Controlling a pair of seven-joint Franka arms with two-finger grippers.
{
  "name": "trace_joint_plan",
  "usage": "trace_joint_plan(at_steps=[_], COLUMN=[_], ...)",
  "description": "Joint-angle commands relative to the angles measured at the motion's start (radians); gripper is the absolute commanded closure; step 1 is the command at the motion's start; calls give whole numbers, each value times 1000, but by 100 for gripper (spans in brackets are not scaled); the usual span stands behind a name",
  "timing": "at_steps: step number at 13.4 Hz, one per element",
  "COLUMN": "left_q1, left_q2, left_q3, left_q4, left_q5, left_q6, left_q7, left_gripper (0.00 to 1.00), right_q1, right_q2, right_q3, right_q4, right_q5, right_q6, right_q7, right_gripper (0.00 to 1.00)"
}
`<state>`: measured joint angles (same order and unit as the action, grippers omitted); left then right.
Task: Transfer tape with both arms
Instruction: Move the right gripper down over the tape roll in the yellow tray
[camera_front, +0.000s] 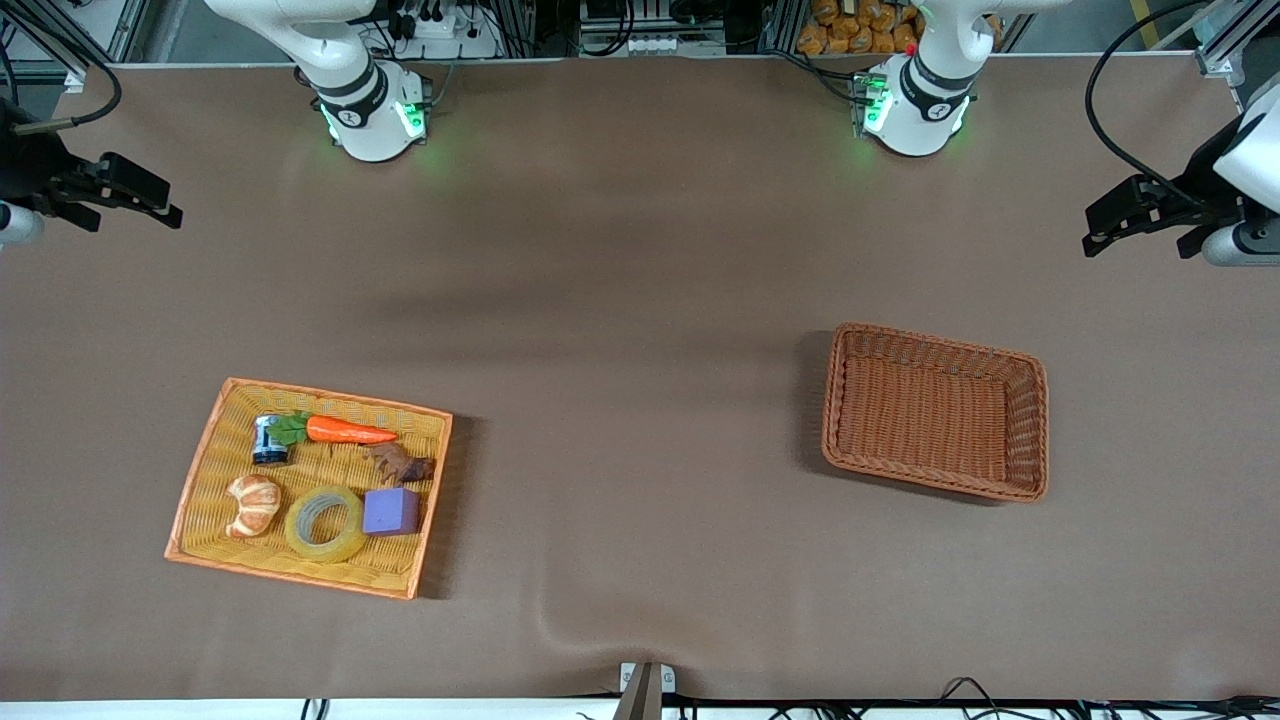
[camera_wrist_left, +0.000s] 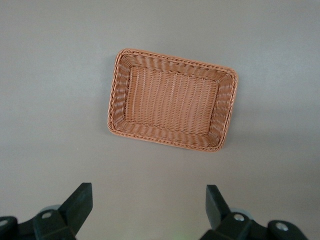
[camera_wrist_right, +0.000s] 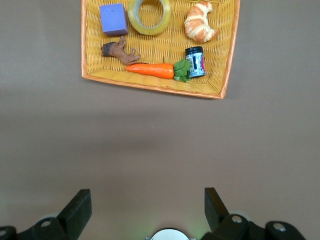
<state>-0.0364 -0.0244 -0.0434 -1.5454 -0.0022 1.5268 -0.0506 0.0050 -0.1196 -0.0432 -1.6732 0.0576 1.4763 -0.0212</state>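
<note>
brown table, racks at its base edge | yellow basket: tape flat between croissant and purple cube | brown basket bare | left gripper, right gripper wide, waiting over table ends

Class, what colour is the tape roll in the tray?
Translucent yellowish, with a grey-white core; the tape shows best in the right wrist view.

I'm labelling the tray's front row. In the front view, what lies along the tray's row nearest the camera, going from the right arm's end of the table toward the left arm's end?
croissant → tape → purple cube
</note>
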Motion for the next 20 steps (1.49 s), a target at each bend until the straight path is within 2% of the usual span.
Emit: trace_joint_plan(at_steps=[1, 4, 7, 10, 15, 18, 20], left_q1=[-16, 0, -16, -7, -2, -2, -4], left_q2=[-11, 0, 12, 12, 24, 14, 8], left_q3=[17, 14, 2, -6, -4, -6, -6], left_q4=[7, 39, 25, -1, -10, -28, -25], left_q5=[-18, -25, -13, -19, -12, -10, -10], left_q6=[-20, -20, -22, -24, -7, -7, -10], left_q7=[14, 21, 28, 37, 35, 35, 35], left_gripper=[0, 0, 0, 0, 0, 0, 0], right_q1=[-20, -25, -4, 38, 33, 14, -29], right_q2=[27, 40, 47, 125, 398, 542, 645], right_q3=[17, 17, 16, 16, 14, 13, 9], right_q4=[56, 62, 61, 62, 72, 78, 125], right_q5=[-15, -15, -21, -31, -18, -24, -24], right_q6=[-31, -50, -21, 53, 341, 598, 753], right_q7=[17, 20, 18, 10, 24, 24, 23], right_gripper=[0, 0, 0, 0, 0, 0, 0])
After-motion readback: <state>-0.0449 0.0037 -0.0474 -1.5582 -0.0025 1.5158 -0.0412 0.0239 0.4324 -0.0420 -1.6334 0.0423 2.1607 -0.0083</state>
